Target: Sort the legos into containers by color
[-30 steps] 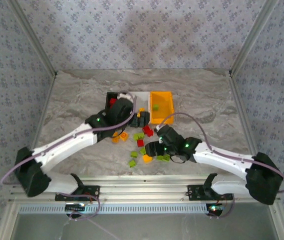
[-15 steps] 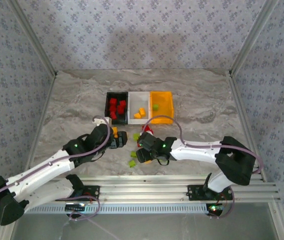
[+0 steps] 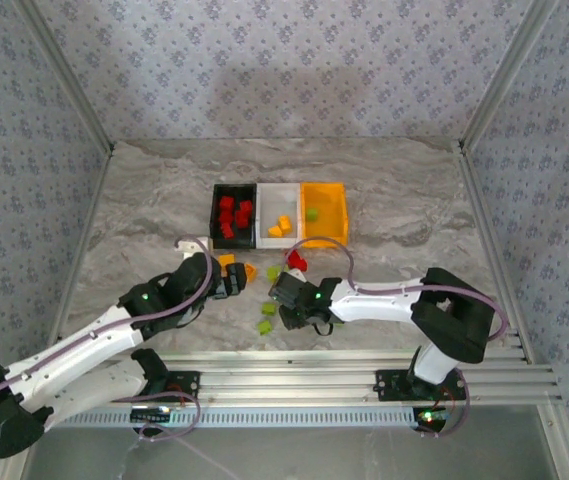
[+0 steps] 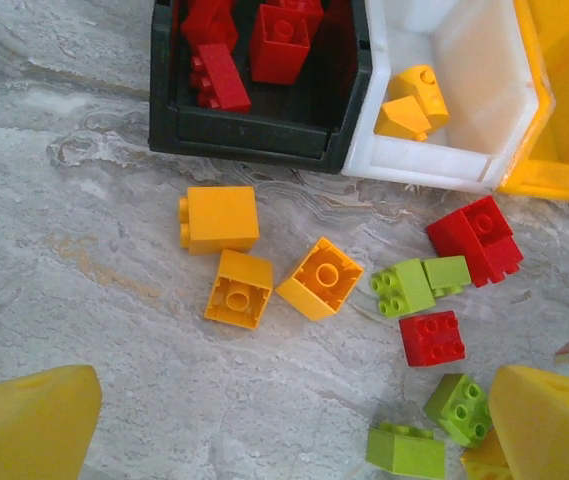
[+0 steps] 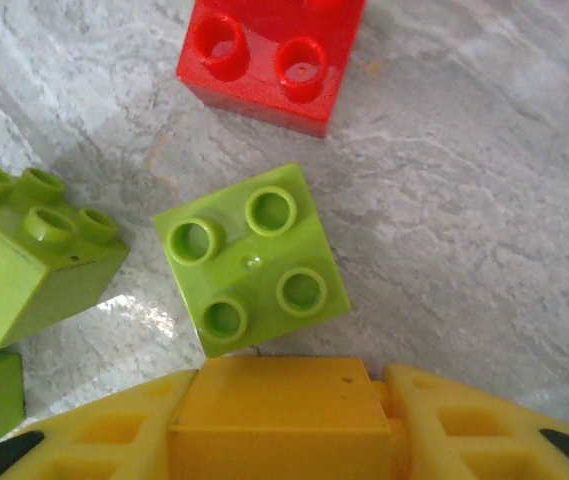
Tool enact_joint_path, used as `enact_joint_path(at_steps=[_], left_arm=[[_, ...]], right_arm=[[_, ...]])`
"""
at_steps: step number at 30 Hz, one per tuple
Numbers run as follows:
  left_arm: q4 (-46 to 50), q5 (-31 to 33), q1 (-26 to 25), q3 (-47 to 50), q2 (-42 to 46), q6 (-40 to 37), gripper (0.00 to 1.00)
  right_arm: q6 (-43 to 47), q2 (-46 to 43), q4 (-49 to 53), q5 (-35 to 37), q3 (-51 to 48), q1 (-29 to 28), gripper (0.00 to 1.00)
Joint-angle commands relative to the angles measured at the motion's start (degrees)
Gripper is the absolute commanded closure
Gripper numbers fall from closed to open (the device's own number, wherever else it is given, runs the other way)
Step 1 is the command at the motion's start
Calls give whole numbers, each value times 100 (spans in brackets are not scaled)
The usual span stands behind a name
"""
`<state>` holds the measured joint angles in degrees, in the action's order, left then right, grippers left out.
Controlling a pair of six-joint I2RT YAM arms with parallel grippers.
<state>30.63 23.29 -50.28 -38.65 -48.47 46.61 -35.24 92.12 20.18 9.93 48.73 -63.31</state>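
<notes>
Tabletop (image 3: 404, 200) is grey-veined, walls (image 3: 264, 70) patterned; left gripper (image 4: 289, 440) gapes, right gripper (image 5: 279, 388) clamps an orange-yellow brick (image 5: 274, 415).

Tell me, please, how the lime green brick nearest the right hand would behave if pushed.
The lime green brick looks rigid, unlikely to deform. Sitting flat, studs up, on the table, it should slide, not roll. Its glossy plastic may slip.

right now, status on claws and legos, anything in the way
Left claw open over loose bricks. Right claw shut on yellow brick, green brick just ahead. Black bin holds reds; many bricks unsorted.
</notes>
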Motion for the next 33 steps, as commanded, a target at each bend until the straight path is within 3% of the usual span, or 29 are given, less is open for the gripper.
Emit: enact_joint_path(at_steps=[1, 5, 9, 19, 26, 29, 33], left_arm=[[213, 249, -4, 24, 143, 23, 1], [258, 323, 10, 81, 264, -41, 1], [257, 360, 16, 178, 341, 29, 1], [244, 264, 38, 383, 365, 178, 1], [146, 130, 47, 466, 354, 217, 1], [168, 106, 61, 469, 355, 217, 0], [190, 89, 62, 471, 391, 200, 0]], right_arm=[[-23, -478, 368, 191, 75, -32, 60], [307, -1112, 610, 137, 355, 201, 61], [678, -1112, 452, -353, 1014, 759, 61], [830, 993, 73, -597, 3379, 1974, 61], [568, 2199, 547, -388, 4716, 2315, 58], [454, 2409, 610, -473, 4965, 2450, 52], [369, 2393, 629, -647, 5042, 2591, 32]])
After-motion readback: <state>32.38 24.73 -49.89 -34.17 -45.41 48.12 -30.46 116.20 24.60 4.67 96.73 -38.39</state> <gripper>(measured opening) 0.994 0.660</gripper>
